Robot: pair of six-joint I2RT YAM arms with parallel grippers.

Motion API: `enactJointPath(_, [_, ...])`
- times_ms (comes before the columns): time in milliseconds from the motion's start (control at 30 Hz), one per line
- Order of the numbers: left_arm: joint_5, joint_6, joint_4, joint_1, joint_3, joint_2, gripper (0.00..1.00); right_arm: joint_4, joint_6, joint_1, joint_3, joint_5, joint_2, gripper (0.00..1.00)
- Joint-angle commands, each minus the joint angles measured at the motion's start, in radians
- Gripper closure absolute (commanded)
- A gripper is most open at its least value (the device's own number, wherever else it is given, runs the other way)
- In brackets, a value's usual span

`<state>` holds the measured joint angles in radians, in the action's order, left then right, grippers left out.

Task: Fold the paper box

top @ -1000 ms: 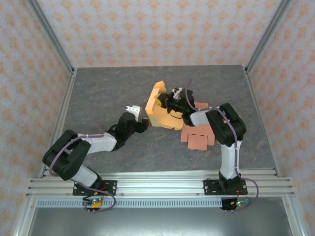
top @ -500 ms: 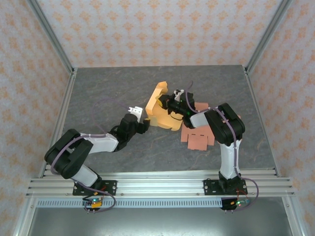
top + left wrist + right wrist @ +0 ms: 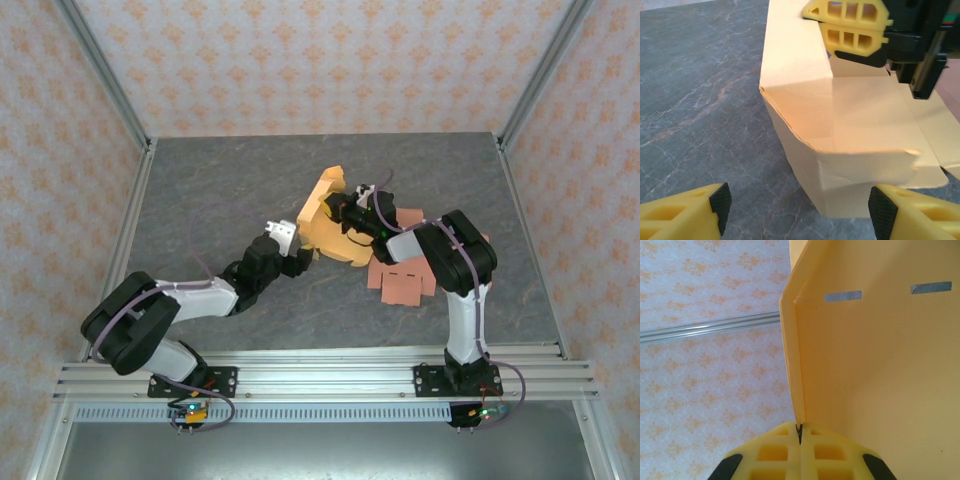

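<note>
Looking from above, the paper box [image 3: 318, 228] is found mid-counter [image 3: 220, 190], one wall pinched by the right jaws, while the left jaws stand apart just left of it. At the left wrist, the box's creased corner lies between the spread fingertips [image 3: 685, 215], untouched; an off-line squeeze could crush it. At the right wrist, the box wall's thin edge is clamped and might slip free under a push.
</note>
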<state>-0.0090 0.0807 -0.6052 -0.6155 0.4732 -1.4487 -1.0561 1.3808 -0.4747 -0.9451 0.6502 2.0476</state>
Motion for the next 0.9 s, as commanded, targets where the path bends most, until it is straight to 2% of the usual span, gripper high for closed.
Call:
enactJointPath(0, [-0.019,0.008,-0.013,-0.001,-0.034,0.029,0.23,-0.043,0.021,-0.009,-0.027,-0.015,0.021,1.0])
enactJointPath(167, [-0.073,0.005,-0.037,-0.001,-0.016,-0.017,0.24,-0.052,0.032,-0.019,-0.038,0.0,0.03,1.0])
enactJointPath(367, [-0.084,0.003,-0.088,-0.001,0.051,-0.117,0.25,-0.035,0.023,-0.036,-0.027,-0.02,0.013,1.0])
enactJointPath(533, [-0.208,0.052,-0.106,0.009,0.087,-0.175,0.26,-0.031,0.02,-0.057,-0.014,-0.041,0.008,1.0])
enactJointPath(867, [-0.219,0.128,-0.113,0.028,0.085,-0.169,0.3,-0.028,0.026,-0.087,-0.002,-0.043,0.015,1.0])
